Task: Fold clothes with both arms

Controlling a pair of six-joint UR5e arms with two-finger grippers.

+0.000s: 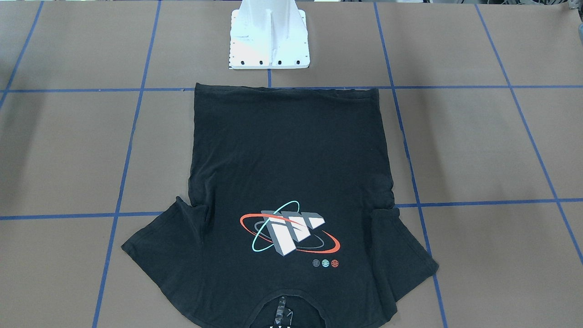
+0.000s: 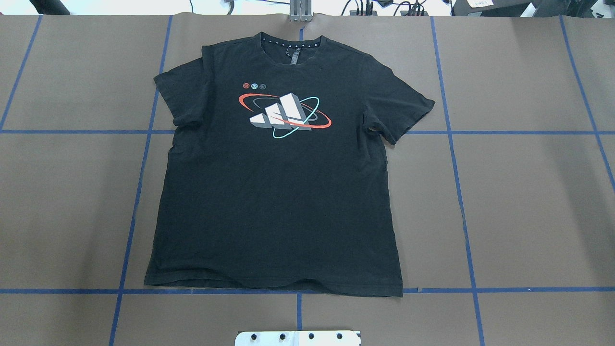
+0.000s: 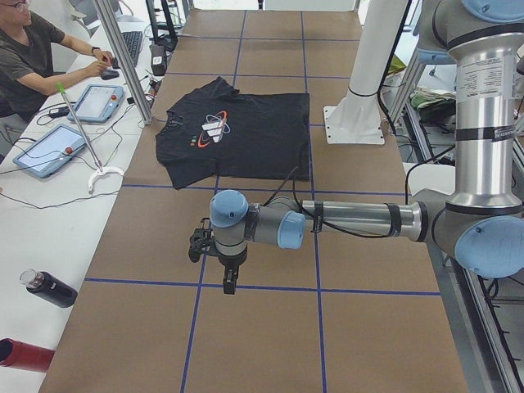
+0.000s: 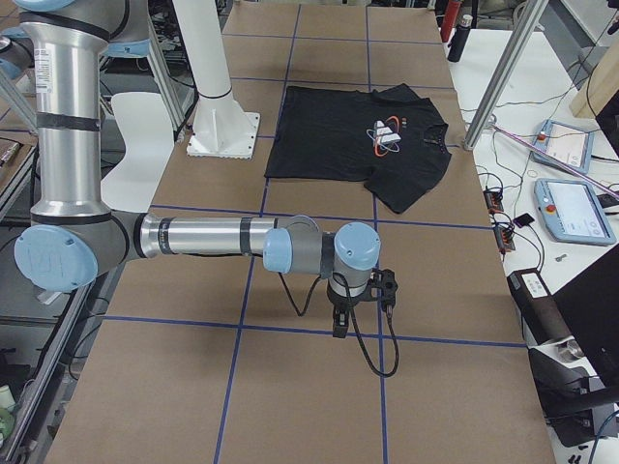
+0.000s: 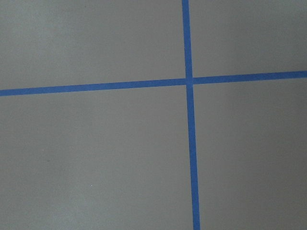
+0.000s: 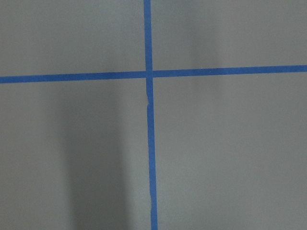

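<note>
The black T-shirt lies flat and spread out on the brown table, logo up, collar away from the robot, both sleeves out. It also shows in the front-facing view, the left view and the right view. My left gripper hangs over bare table far to the shirt's left and points down. My right gripper hangs over bare table far to the shirt's right. Neither holds anything; I cannot tell whether they are open or shut. Both wrist views show only table and blue tape.
The white pedestal stands just behind the shirt's hem. Blue tape lines grid the table. An operator sits at the side bench with tablets, and a dark bottle lies there. A metal post stands near the collar.
</note>
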